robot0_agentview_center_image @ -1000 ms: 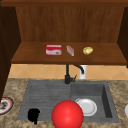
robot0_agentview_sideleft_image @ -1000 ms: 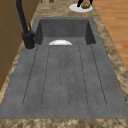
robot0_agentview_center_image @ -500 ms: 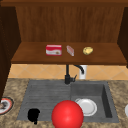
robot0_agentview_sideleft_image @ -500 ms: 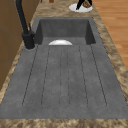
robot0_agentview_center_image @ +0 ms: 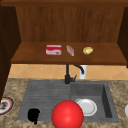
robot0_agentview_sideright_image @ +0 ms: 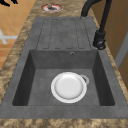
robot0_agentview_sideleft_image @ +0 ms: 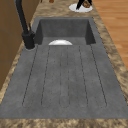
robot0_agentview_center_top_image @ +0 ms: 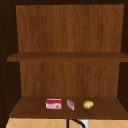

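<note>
1. My right robot hand (robot0_agentview_sideleft_image: 80, 3) is at the far end of the worktop (robot0_agentview_sideleft_image: 109, 47), right over a small white plate (robot0_agentview_sideleft_image: 75, 8). A brown lump (robot0_agentview_sideleft_image: 86, 4) lies on that plate, and my fingers stand on both sides of it.
2. I cannot tell if my fingers are touching the lump or closed on it, because it looks too tiny from here.
3. I think a good grab needs my fingers low and all around the lump, not just on its top.
4. The plate is light, I guess. I should squeeze from the sides and not push down on the rim, or the plate could tip.
5. The plate sits just past the sink (robot0_agentview_sideleft_image: 63, 27), so a straight lift is safest.
6. My left robot hand (robot0_agentview_center_image: 33, 115) hangs by the front of the sink, next to a red ball (robot0_agentview_center_image: 67, 114). I cannot tell if it is open or closed.
</note>
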Controlling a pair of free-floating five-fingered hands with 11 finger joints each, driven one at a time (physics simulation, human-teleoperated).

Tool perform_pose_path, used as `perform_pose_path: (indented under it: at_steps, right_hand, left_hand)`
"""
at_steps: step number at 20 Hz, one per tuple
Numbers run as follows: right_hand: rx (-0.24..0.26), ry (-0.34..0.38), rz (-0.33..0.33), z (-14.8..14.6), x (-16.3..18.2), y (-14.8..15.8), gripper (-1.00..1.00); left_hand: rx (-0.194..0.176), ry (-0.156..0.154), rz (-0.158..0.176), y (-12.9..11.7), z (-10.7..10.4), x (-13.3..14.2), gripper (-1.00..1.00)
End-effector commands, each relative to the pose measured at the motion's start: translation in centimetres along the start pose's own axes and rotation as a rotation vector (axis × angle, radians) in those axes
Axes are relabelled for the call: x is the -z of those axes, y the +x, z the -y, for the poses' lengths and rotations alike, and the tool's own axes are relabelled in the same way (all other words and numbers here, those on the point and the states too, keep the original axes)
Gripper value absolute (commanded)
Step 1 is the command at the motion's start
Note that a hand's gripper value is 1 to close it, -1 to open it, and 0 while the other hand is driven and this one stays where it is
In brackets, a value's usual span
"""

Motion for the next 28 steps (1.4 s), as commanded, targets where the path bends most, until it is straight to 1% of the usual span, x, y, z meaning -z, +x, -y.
perform_pose_path:
  at_steps: [1,2,3,4,6,8,11,15,17,18,20,23,24,25,28]
  right_hand:
    - [0.0,0.0,0.0,-0.4,0.4,-0.2,-1.0]
    - [0.001,0.001,0.001,-0.4,0.4,-0.1,-1.0]
    - [0.001,0.001,0.001,-0.4,0.4,-0.1,1.0]
    - [-0.018,-0.013,0.007,0.0,0.2,-0.1,1.0]
    - [0.007,-0.03,0.008,0.5,-0.1,-0.2,1.0]
    - [0.005,-0.076,0.014,0.6,0.0,-0.7,1.0]
    - [0.012,-0.117,0.032,0.6,0.3,-1.3,1.0]
    - [0.028,-0.142,0.04,1.2,-0.1,-1.7,1.0]
    - [0.039,-0.148,0.029,2.3,-1.1,-1.9,1.0]
    - [0.013,-0.164,0.008,3.0,-1.5,-1.7,1.0]
    - [-0.008,-0.157,-0.025,3.9,-2.3,-2.0,1.0]
    - [-0.009,-0.138,-0.099,6.0,-2.4,-1.4,1.0]
    - [-0.003,-0.101,-0.073,7.1,-2.5,-1.3,1.0]
    - [-0.007,-0.077,-0.068,7.5,-2.6,-1.1,1.0]
    - [0.005,-0.09,-0.087,9.5,-3.3,0.0,1.0]
  left_hand:
    - [0.0,0.0,0.0,0.0,0.0,0.0,0.0]
    - [0.0,0.0,0.0,0.0,0.0,0.0,0.0]
    - [0.0,0.0,0.0,0.0,0.0,0.0,0.0]
    - [0.0,0.0,0.0,0.0,0.0,0.0,0.0]
    - [0.0,0.0,0.0,0.0,0.0,0.0,0.0]
    - [0.0,0.0,0.0,0.0,0.0,0.0,0.0]
    - [0.0,0.0,0.0,0.0,0.0,0.0,0.0]
    - [0.0,0.0,0.0,0.0,0.0,0.0,0.0]
    - [0.0,0.0,0.0,0.0,0.0,0.0,0.0]
    - [0.0,0.0,0.0,0.0,0.0,0.0,0.0]
    - [0.0,0.0,0.0,0.0,0.0,0.0,0.0]
    - [0.0,0.0,0.0,0.0,0.0,0.0,0.0]
    - [0.0,0.0,0.0,0.0,0.0,0.0,0.0]
    - [0.0,0.0,0.0,0.0,0.0,0.0,0.0]
    - [0.0,0.0,0.0,0.0,0.0,0.0,0.0]
